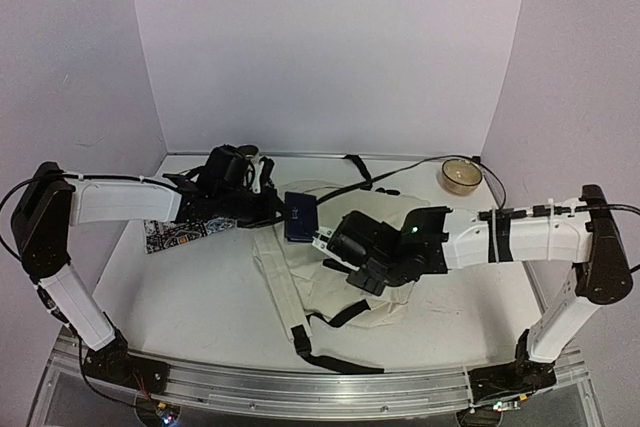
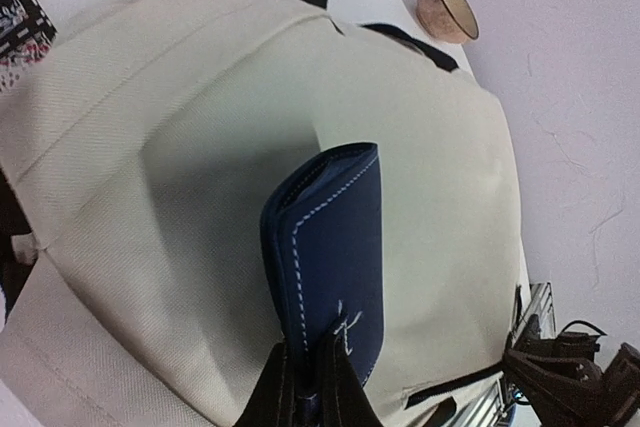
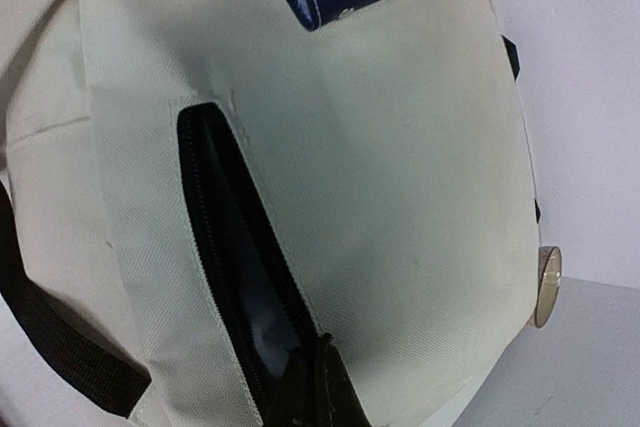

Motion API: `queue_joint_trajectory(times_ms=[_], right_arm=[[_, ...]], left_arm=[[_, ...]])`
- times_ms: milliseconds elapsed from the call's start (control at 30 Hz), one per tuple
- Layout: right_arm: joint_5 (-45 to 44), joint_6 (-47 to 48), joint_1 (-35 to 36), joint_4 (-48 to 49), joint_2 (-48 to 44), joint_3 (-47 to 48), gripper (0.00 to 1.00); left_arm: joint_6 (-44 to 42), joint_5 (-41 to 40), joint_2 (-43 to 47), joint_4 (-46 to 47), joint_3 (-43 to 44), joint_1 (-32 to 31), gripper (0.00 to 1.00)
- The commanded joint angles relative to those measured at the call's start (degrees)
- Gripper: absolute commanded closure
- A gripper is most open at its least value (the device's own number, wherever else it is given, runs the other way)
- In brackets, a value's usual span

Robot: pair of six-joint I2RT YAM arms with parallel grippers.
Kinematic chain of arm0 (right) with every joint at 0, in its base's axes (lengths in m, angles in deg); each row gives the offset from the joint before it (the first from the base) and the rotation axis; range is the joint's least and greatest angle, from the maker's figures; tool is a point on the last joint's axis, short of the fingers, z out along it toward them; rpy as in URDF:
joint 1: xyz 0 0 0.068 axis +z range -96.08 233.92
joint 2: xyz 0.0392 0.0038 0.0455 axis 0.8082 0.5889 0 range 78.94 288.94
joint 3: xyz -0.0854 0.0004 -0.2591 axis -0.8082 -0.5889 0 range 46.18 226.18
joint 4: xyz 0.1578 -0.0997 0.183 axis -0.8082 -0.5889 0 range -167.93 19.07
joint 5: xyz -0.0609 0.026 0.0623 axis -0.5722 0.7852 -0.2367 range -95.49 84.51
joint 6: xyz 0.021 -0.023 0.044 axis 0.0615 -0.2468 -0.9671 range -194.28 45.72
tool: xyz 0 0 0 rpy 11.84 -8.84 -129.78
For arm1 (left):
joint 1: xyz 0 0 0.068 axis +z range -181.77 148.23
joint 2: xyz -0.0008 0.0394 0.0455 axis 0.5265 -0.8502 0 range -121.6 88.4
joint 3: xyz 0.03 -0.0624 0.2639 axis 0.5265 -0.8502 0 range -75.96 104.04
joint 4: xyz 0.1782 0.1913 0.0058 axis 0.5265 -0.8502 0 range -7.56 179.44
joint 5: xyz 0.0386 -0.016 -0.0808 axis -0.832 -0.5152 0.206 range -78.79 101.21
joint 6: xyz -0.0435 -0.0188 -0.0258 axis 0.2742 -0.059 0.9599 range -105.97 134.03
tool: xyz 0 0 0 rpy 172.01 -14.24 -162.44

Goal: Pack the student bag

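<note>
Though illegible, mark [image 2: 344,321] on pouch [image 2: 335,237]

Top view: high behind the arm bases [image 1: 110,359], facing down and forward, far, whole counter [image 1: 200,317] in frame
Left wrist: close in, looking along the left tool [image 2: 312,375] past the navy case [image 2: 335,247] across the student bag [image 2: 180,147]
Right wrist: closer yet, looking past the right tool [image 3: 315,379] at the bag's open zip [image 3: 230,237]
Shared: bag, case and bowl [image 2: 447,7] in all three
</note>
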Motion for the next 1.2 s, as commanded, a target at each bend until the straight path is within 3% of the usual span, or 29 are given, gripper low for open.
queue_joint_trajectory(times_ms=[0, 200, 367, 633, 833, 1167], right_arm=[[-4.1, -14.1, 0.5, -3.2, 4.9, 8.2, 1.00], [-9.0, -19.1, 0.4, -3.2, 10.7, 14.7, 1.00], [-8.7, -21.5, 0.4, -3.1, 13.0, 17.7, 1.00], [-7.7, -22.9, 0.3, -2.9, 14.3, 19.9, 1.00], [-5.0, -23.1, 0.3, -1.6, 13.5, 20.1, 1.00], [-3.0, -23.0, 0.3, 1.1, 11.8, 18.4, 1.00]], left_arm=[[-3.6, -5.4, 2.8, -1.0, 3.0, 1.9, 1.00], [3.2, -3.9, 9.3, -0.7, -1.6, 2.1, 1.00], [14.3, -1.0, 16.0, 4.2, -11.8, 1.5, 1.00], [20.8, 2.6, 22.6, 7.7, -21.2, -3.3, 1.00], [24.4, 3.8, 21.6, 11.9, -22.6, -8.4, 1.00], [24.7, 9.2, 15.1, 14.4, -19.0, -10.1, 1.00]])
